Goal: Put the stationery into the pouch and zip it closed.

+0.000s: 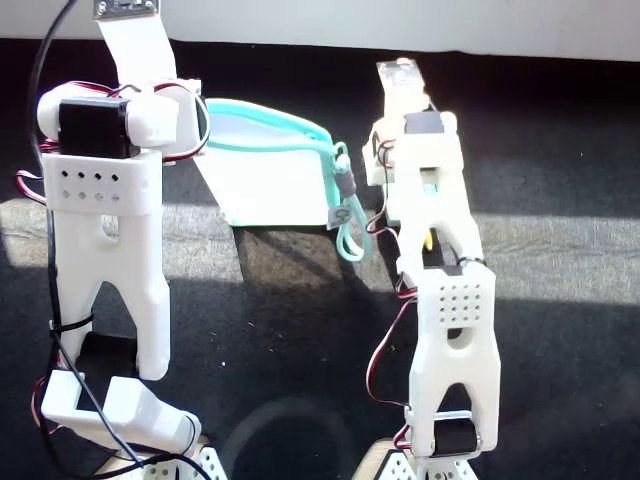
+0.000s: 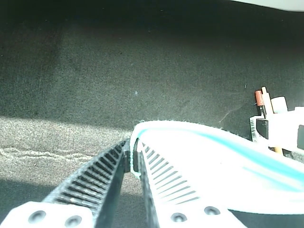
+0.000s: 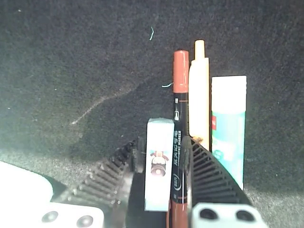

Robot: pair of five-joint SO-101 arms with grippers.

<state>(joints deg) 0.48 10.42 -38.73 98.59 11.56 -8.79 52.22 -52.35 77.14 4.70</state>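
Note:
A white pouch [image 1: 270, 180] with a teal zipper lies at the back centre of the table, its mouth gaping. My left gripper [image 2: 131, 149] is shut on the pouch's [image 2: 213, 161] teal rim at its left end. My right gripper [image 3: 166, 142] is right of the pouch, shut on a white eraser [image 3: 159, 161] and a red-brown marker [image 3: 180, 104] side by side between its fingers. A cream pen [image 3: 199, 95] and a white-and-teal glue stick [image 3: 229, 118] lie right beside them on the cloth. The same stationery [image 2: 263, 107] appears beyond the pouch in the left wrist view.
The table is covered in black cloth [image 1: 560, 160] with a sunlit band across the middle. A teal strap loop [image 1: 350, 240] trails from the pouch's right end toward the right arm [image 1: 440, 230]. A pale wall [image 1: 500, 25] bounds the far edge.

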